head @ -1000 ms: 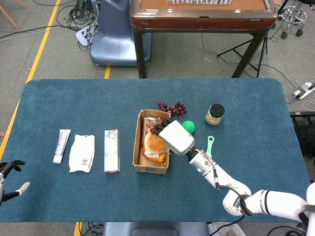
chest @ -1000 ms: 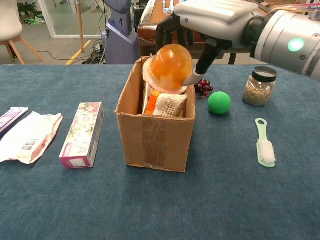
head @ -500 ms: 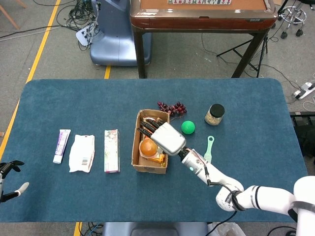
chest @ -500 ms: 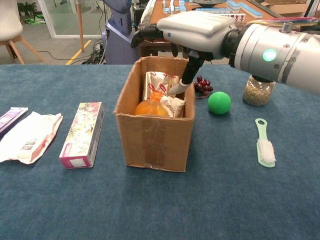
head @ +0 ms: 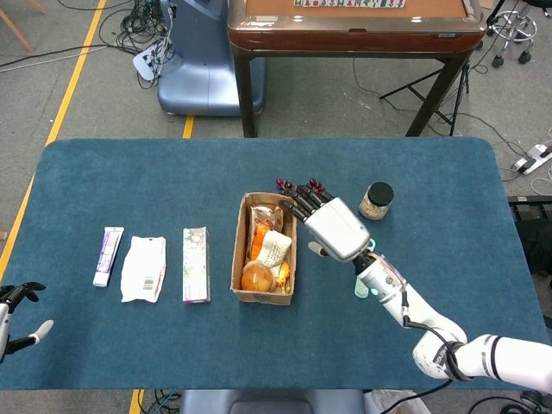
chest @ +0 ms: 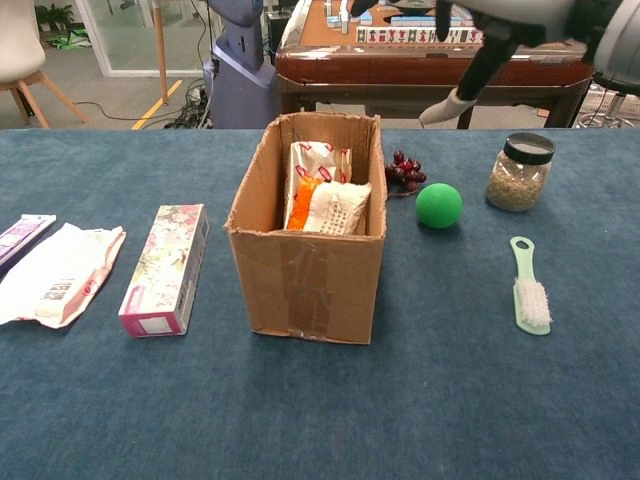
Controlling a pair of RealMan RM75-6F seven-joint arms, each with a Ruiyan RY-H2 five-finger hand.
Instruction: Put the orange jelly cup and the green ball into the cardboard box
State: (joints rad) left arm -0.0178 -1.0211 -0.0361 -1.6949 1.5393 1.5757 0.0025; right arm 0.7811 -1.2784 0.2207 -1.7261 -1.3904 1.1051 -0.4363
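Observation:
The cardboard box (head: 236,252) stands open at mid-table. The orange jelly cup (head: 257,277) lies inside at its near end, beside snack packets (head: 274,245); in the chest view the box's front wall (chest: 305,275) hides the cup. The green ball (chest: 438,205) sits on the cloth just right of the box, and my right hand covers it in the head view. That right hand (head: 333,226) hovers empty with fingers spread, right of the box and above the ball; the chest view catches only part of it at the top. My left hand (head: 15,316) stays empty, fingers apart, at the table's near left corner.
Dark grapes (chest: 403,172) lie behind the ball. A jar of grains (chest: 518,172) stands right of it, and a green brush (chest: 528,290) lies nearer. Left of the box lie a pink carton (head: 196,264), a white packet (head: 144,268) and a tube (head: 108,255).
My right hand lowered the orange jelly cup into the box and let go. It then rose and moved right, empty, to above the green ball.

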